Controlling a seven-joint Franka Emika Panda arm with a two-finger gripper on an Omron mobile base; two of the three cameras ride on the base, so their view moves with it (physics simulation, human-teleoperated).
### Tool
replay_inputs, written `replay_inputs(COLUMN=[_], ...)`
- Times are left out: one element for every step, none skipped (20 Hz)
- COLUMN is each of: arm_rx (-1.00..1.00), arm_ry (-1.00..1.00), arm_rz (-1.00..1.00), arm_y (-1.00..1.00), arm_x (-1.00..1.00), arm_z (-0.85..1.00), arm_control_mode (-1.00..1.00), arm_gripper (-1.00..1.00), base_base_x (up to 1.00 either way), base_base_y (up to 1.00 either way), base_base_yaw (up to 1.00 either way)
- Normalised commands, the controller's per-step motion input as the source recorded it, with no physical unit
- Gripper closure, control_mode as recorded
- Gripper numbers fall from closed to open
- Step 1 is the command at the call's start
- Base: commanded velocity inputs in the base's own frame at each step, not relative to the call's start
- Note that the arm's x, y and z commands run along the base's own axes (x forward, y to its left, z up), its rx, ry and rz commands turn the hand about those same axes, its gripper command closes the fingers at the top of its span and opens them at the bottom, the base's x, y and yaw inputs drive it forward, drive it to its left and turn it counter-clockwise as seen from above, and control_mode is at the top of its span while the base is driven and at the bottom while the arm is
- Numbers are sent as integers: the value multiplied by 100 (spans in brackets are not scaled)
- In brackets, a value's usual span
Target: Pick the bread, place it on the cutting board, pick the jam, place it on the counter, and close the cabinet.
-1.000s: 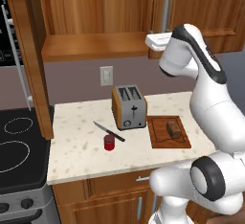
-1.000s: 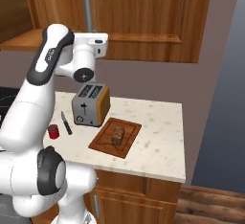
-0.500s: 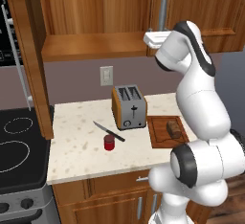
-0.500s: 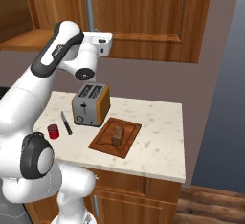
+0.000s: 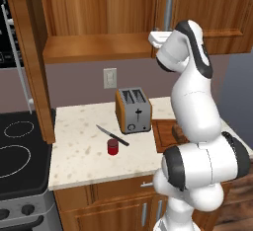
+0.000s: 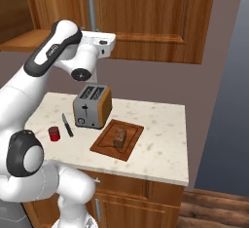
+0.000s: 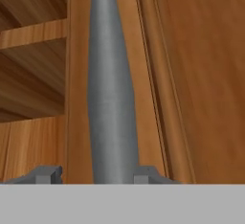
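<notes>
Two fingertips (image 7: 48,174) stand apart around cabinet handle (image 7: 111,94).

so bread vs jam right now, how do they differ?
The bread is a brown, rounded chunk sitting on the cutting board; the jam is a red cylindrical jar standing on the bare counter, beside the knife. Both are small, about the same size, and untouched.

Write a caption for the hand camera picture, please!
The gripper open around the cabinet's silver bar handle, with the open wooden shelf beside it.
</notes>
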Motion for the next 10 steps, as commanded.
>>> replay_inputs(arm_rx=[0, 0, 0, 0, 0, 0, 0, 0, 0, 0], arm_ry=[-2, -3, -2, -2, -3, -5, -6, -7, -7, -7], arm_rz=[-1, 0, 0, 0, 0, 0, 0, 0, 0, 0], arm_y=[0, 0, 0, 0, 0, 0, 0, -4, -8, -9], arm_x=[29, 15, 3, 0, 0, 0, 0, 0, 0, -1], arm_z=[0, 0, 0, 0, 0, 0, 0, 0, 0, 0], arm_control_mode=[-100, -100, -100, -100, -100, -100, -100, -100, -100, -100], arm_gripper=[-100, -100, -100, -100, -100, -100, -100, -100, -100, -100], base_base_x=[0, 0, 0, 0, 0, 0, 0, 0, 0, 0], base_base_y=[0, 0, 0, 0, 0, 0, 0, 0, 0, 0], base_base_yaw=[0, 0, 0, 0, 0, 0, 0, 0, 0, 0])
